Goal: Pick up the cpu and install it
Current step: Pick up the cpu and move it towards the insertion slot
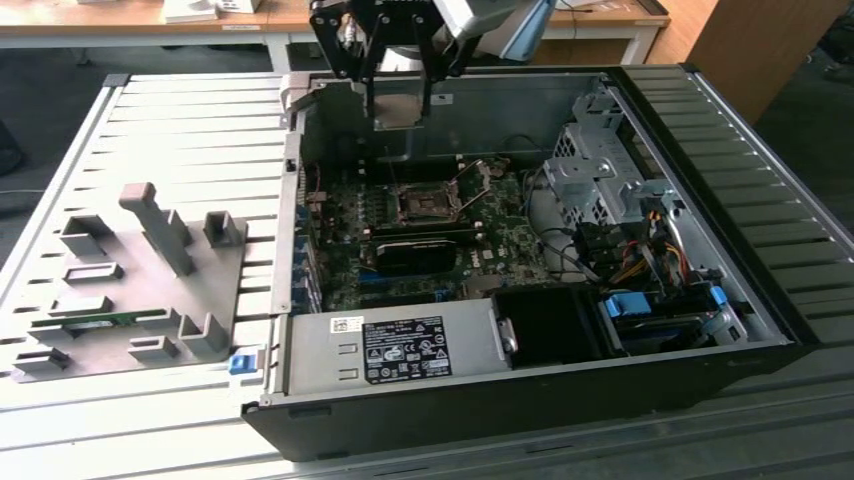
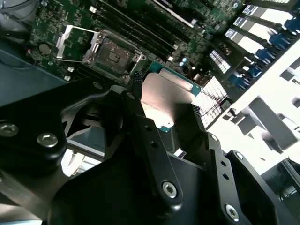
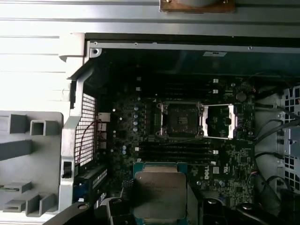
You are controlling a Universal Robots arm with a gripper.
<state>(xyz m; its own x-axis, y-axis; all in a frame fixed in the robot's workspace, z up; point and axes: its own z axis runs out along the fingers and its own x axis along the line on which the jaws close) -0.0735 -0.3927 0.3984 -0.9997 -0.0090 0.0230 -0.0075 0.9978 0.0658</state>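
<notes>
The cpu (image 3: pixel 159 192), a flat square chip with a silvery-grey metal top and green edge, is clamped between the fingers of the black claw (image 1: pixel 396 90). Step in hand, as judged: carrying it to the open square socket (image 3: pixel 180 119), below the claw inside the black computer case (image 1: pixel 534 400). Seating calls for squaring the chip over that socket.

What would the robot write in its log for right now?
gripper: shut on cpu | where: up over open computer case | cpu socket: cover open, empty
</notes>
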